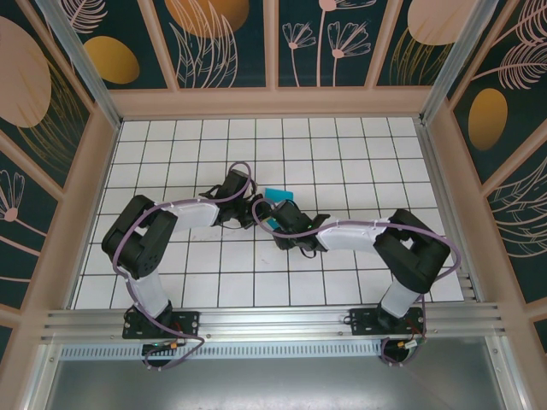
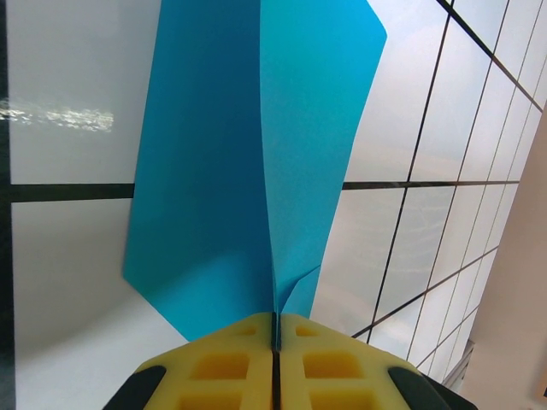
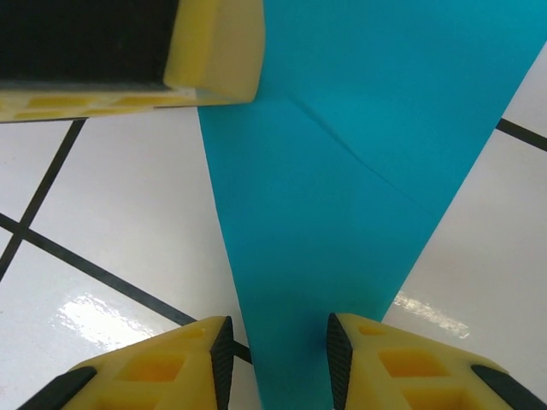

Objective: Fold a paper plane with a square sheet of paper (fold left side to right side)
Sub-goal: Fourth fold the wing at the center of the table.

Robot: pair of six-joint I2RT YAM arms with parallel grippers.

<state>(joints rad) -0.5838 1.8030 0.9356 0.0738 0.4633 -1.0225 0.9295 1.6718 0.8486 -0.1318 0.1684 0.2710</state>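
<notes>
White grid table (image 1: 359, 162), centre: cyan paper (image 2: 214, 171) folded into a tapering wedge with one long crease. Left gripper (image 2: 275, 329) pinched tight on its edge at the crease. Right gripper (image 3: 278, 346) jaws apart, narrow tip between them.

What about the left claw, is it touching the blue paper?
Touching. The left wrist view shows the left claw shut, the tip of the blue paper pinched between its yellow fingers.
</notes>
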